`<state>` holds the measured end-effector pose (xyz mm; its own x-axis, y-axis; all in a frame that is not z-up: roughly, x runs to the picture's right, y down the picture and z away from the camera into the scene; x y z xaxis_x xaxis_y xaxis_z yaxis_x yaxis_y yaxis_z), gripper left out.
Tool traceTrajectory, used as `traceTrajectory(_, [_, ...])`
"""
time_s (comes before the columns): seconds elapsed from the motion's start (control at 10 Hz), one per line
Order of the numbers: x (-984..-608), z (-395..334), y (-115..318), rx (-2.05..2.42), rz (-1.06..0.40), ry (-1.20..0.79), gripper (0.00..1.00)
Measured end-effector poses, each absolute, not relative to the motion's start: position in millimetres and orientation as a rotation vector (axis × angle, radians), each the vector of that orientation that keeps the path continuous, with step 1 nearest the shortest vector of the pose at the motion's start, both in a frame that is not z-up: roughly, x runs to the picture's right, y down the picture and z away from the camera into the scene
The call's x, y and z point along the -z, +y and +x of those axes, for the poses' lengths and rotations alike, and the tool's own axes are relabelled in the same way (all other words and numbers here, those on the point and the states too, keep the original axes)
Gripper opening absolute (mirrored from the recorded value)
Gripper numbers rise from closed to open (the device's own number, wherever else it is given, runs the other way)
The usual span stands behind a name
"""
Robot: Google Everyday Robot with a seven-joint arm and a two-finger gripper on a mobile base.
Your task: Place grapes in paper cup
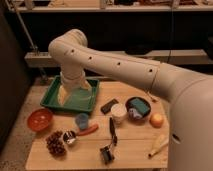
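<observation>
Pale two-finger gripper (74,94) hangs over green rectangular plastic tray (82,102) at table's back-left corner. Fingers spread wide, nothing held; likely pre-grasp. Dark reddish-brown grape bunch (55,143) sits at front-left corner, well apart from gripper. Plain white paper cup (118,112) mid-table, upright, looks empty. Round orange bowl (40,119) at left edge, also looks empty.
</observation>
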<state>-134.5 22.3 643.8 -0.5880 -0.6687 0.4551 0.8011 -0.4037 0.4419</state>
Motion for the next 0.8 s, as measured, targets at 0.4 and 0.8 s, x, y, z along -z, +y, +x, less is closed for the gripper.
traceTrajectory(0.4, [-634,-164,58,2.207,-0.154,-0.83,0.8])
traceTrajectory(0.8, [-596,-225,147,2.43,0.061,-0.944,0.8])
